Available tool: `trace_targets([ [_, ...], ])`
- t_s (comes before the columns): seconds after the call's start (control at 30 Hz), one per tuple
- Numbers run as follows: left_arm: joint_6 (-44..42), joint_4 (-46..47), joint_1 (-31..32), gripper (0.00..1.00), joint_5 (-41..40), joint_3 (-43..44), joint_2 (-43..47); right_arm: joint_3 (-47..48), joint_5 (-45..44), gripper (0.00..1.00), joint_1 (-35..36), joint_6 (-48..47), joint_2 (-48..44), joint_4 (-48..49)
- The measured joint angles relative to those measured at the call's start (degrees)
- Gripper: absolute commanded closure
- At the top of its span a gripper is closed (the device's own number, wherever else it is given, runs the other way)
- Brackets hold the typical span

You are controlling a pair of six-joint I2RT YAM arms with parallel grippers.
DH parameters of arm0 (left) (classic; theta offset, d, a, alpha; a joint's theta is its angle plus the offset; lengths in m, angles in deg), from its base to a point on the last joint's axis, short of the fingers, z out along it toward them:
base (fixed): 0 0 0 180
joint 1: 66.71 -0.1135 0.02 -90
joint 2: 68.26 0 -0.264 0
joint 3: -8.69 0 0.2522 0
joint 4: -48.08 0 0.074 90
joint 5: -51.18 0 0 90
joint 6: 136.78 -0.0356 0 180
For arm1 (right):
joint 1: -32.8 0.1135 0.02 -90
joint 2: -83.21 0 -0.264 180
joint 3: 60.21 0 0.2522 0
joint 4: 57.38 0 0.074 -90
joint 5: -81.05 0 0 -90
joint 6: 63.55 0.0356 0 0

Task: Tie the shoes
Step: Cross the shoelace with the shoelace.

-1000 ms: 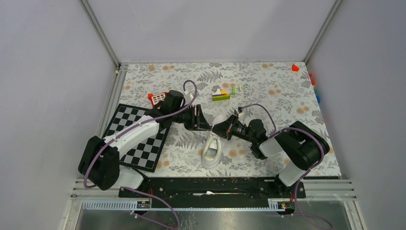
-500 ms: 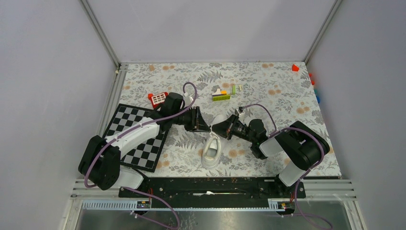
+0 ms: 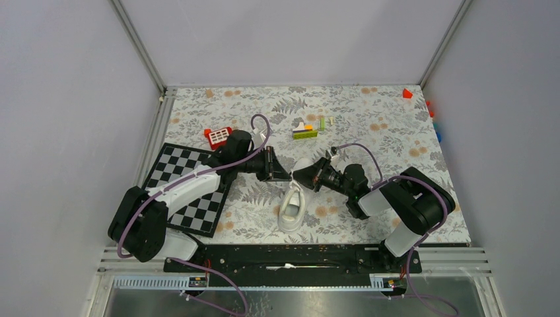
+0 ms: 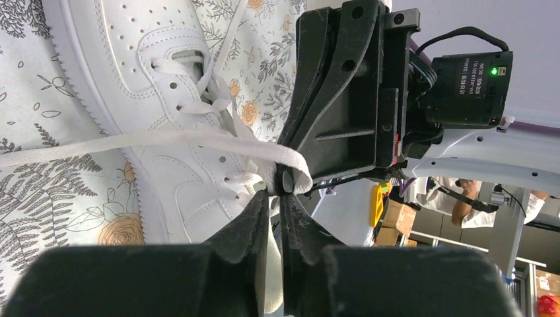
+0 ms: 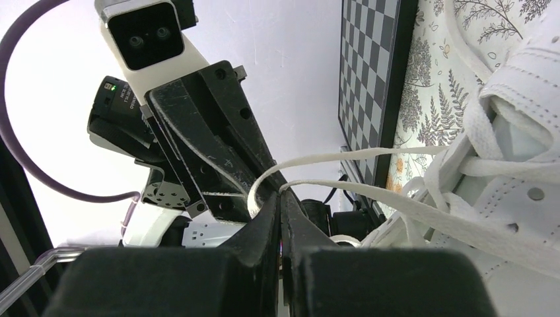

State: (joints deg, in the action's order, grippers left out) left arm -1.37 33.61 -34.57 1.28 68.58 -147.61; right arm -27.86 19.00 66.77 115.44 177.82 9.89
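The white shoe [image 3: 291, 206] lies on the flowered table, toe toward the far edge. Both grippers meet tip to tip over its laced middle. My left gripper [image 3: 285, 174] has its jaws pressed together on a white lace [image 4: 132, 140] that runs taut from the shoe [image 4: 152, 99] to the gripper [image 4: 280, 188]. My right gripper [image 3: 298, 177] is shut on a loop of lace [image 5: 396, 203] leading to the shoe [image 5: 515, 172], pinched at the gripper [image 5: 279, 193]. Each wrist view shows the other gripper's black body close ahead.
A checkerboard [image 3: 188, 191] lies under the left arm. A red toy [image 3: 216, 136] and a small stack of coloured blocks [image 3: 306, 129] sit further back. A red piece [image 3: 407, 93] rests in the far right corner. Walls enclose three sides.
The left gripper's jaws have closed in on the lace. Both arms have stayed nearly where they were, the left elbow shifting slightly.
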Motion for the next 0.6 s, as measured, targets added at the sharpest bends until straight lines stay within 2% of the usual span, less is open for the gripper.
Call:
trace_targets([
  [0.07,0.9,1.3,0.0,1.0,0.1,-0.7,0.0,0.0,-0.1,1.0,0.0,0.0,0.0,0.0],
  [0.2,2.0,2.6,0.0,1.0,0.2,-1.6,0.0,-0.1,-0.3,1.0,-0.1,0.0,0.0,-0.1],
  [0.37,2.2,2.7,0.0,1.0,0.2,-1.7,0.0,-0.7,-0.5,0.79,-0.1,0.2,-0.3,0.0],
  [0.6,2.2,2.7,0.0,1.0,0.0,-1.8,0.0,-2.2,-1.1,0.61,-0.1,0.2,-2.3,-0.3],
])
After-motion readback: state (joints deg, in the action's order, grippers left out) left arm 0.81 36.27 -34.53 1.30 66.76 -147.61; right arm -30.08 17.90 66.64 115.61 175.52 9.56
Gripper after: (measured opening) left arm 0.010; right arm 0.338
